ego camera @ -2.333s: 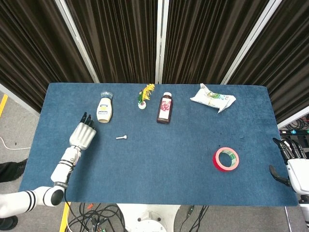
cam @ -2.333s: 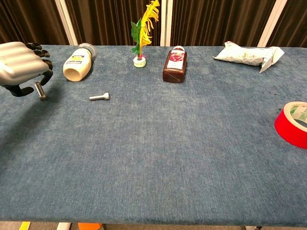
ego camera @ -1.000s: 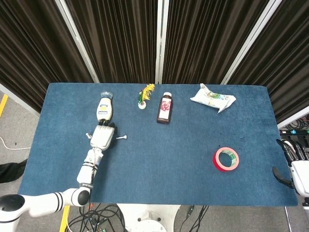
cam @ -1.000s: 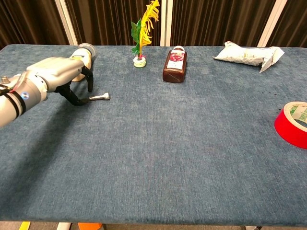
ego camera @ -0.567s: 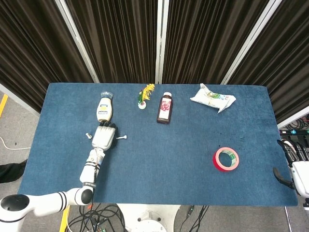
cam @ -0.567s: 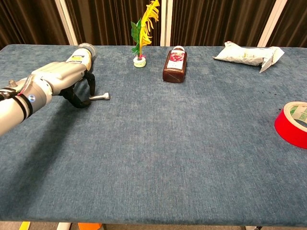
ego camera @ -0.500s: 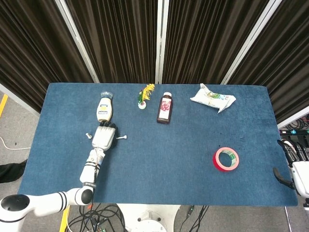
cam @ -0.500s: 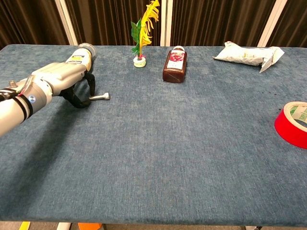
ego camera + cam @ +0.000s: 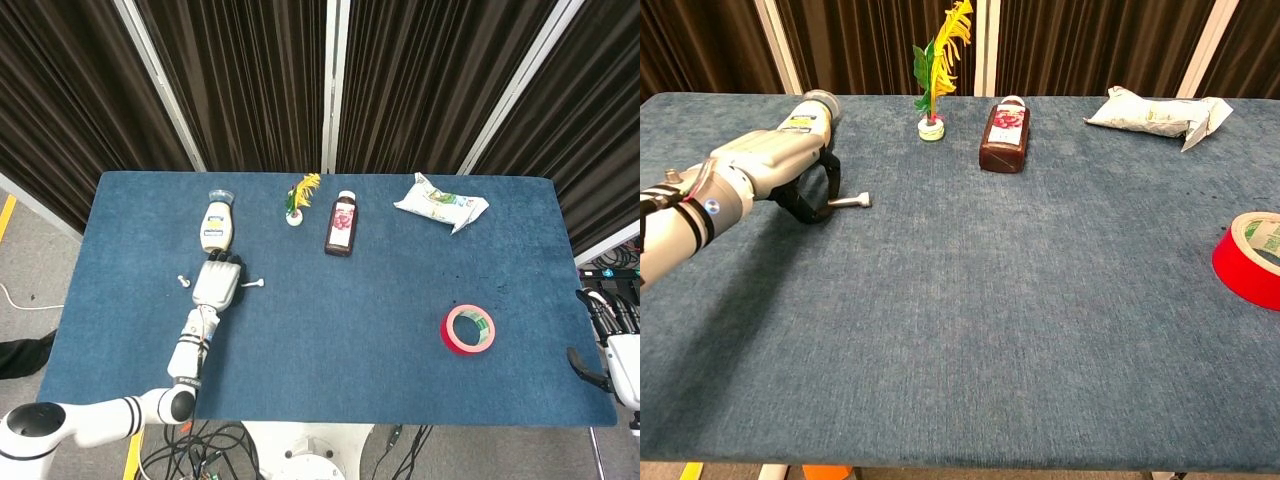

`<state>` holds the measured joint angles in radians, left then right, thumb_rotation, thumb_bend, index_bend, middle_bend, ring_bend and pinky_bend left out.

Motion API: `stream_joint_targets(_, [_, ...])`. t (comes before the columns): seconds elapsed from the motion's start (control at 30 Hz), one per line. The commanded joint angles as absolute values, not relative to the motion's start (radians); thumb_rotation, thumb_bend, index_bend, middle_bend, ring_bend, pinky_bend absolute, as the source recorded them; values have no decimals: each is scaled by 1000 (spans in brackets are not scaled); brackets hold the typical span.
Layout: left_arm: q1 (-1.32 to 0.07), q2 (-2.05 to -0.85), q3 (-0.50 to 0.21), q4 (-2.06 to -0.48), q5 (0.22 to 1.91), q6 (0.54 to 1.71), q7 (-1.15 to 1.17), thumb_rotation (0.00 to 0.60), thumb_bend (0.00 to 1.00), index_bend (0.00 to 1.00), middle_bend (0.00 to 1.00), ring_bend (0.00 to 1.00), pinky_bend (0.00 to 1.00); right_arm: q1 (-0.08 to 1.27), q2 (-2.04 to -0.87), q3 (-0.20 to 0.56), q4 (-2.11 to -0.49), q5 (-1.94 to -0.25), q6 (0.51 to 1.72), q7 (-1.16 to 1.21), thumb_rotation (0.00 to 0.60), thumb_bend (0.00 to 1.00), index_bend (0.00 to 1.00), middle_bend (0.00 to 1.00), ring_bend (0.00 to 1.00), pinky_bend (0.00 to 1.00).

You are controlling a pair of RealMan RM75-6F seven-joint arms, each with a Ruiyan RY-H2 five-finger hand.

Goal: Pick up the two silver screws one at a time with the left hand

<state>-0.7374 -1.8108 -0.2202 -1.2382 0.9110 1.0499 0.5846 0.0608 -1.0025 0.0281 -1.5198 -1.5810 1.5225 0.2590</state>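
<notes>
Your head view looks steeply down over the whole table (image 9: 330, 360); your chest view sits low, close at its front edge; both share the tabletop.

You have bright, even overhead lighting in both views. Shadows are soft, glare nil, focus sharp. The head view shows slight bending at its edges.

two silver screws (image 9: 254, 284) (image 9: 182, 281) on blue tabletop, one upright, one lying flat
</notes>
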Motion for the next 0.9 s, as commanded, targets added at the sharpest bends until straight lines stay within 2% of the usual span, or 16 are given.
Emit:
stream_joint_targets(0.03, [-734,-1791,-215,-1267,924,1051,584,600,415,554,289,163,136,61,-1003,28,-1519,-1582,1523,260,600,275,59,160,0,37])
stream_joint_targets(0.47, [-733,-1663,-169,-1473,966,1055,659,600,456,566,293,163,134,59,-1011,26,-1509,-1590,1527,270,600,274,60,159,0,37])
stream_joint_targets(0.9, [-806,-1661,-202,-1528,840,1049,792,600,454,559,291,163,134,53,-1012,25,-1504,-1587,1534,275,600,275,60,163,0,37])
